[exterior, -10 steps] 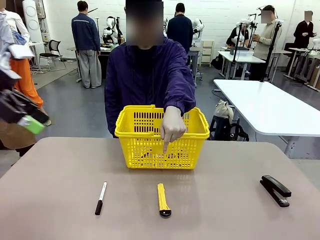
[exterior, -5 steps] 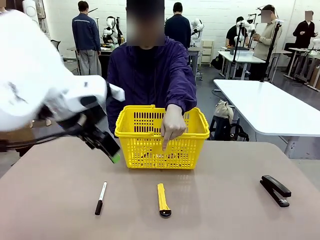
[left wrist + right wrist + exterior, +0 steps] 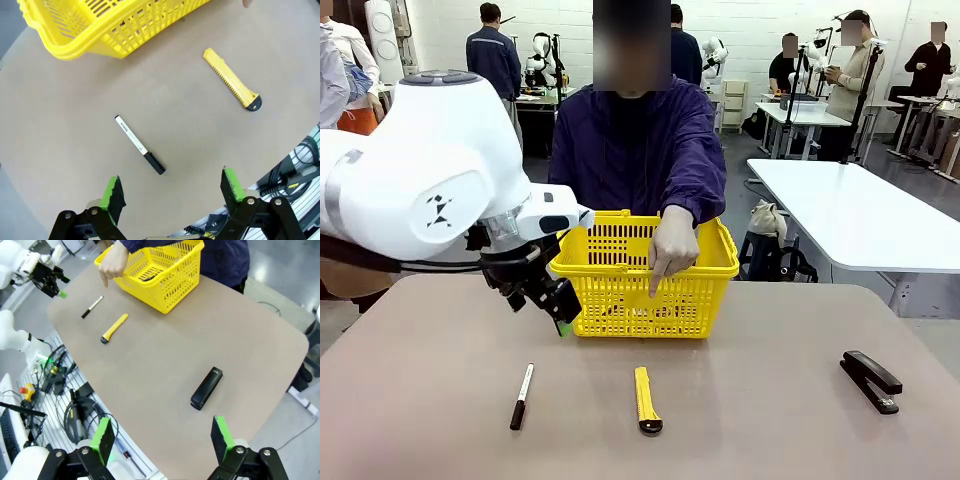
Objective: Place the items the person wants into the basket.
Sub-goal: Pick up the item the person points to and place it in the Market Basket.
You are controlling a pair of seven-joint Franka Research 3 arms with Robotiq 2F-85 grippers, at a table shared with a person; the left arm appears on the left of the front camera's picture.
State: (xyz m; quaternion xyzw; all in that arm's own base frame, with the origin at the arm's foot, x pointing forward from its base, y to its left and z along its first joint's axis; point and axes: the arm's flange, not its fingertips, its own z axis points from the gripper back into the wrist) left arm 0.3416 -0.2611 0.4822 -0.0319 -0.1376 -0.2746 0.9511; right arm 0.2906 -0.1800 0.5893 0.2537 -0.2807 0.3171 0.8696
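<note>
L gripper (image 3: 172, 182) jaws apart over marker (image 3: 140, 151), R gripper (image 3: 162, 435) apart too (hand (image 3: 672, 245) points twd knife (image 3: 646, 398)).

Count: basket (image 3: 630, 300): one | knife (image 3: 646, 398): one, yellow | marker (image 3: 522, 396): one, white with black cap | stapler (image 3: 871, 381): one, black | counter (image 3: 770, 420): one | person (image 3: 635, 150) at the far side: one | pointing hand (image 3: 672, 245): one | white arm (image 3: 420, 190): one in front view | pairs of jaws: two, green-padded | dark contents of basket: too unclear to count

Grey floor (image 3: 740, 185), white table (image 3: 860, 215), white wall (image 3: 740, 20)
</note>
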